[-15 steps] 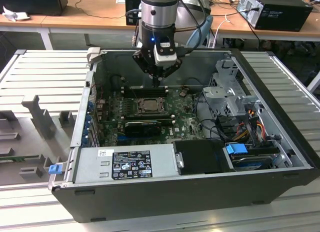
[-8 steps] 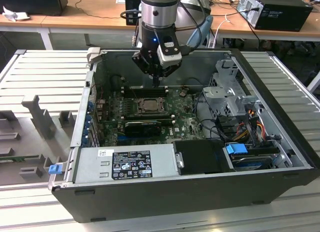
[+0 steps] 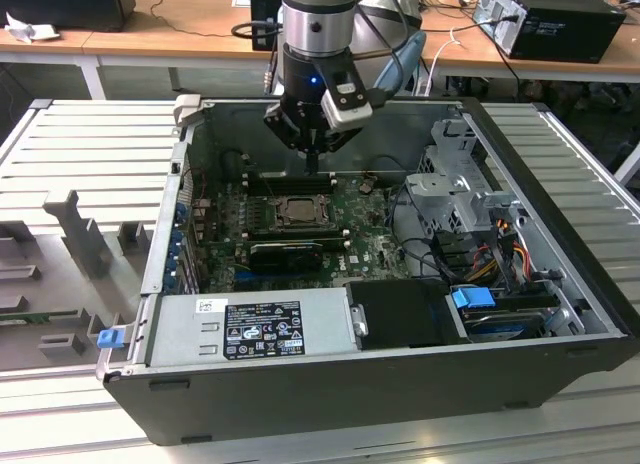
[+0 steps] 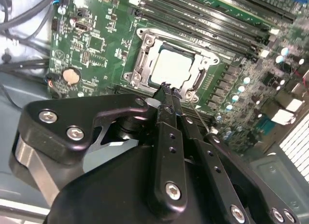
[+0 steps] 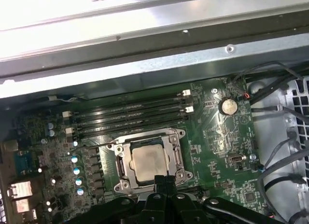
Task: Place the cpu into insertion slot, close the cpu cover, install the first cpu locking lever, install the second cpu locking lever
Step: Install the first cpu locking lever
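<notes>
Centre of exterior view, seated in insertion slot (image 3: 276,212) — cpu (image 3: 298,211): light, stiff, prob. fragile, slick face — hold by edges only; gripper (image 3: 312,166) jaws pinched together, empty.

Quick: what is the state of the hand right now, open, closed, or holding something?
Hand: closed, holding nothing that I can see, tips by the edge of the cpu cover.

cpu (image 5: 149,162) silvery-tan, seated flat in insertion slot (image 5: 125,166); cpu cover (image 5: 176,159) silvery frame, closed flat around it
</notes>
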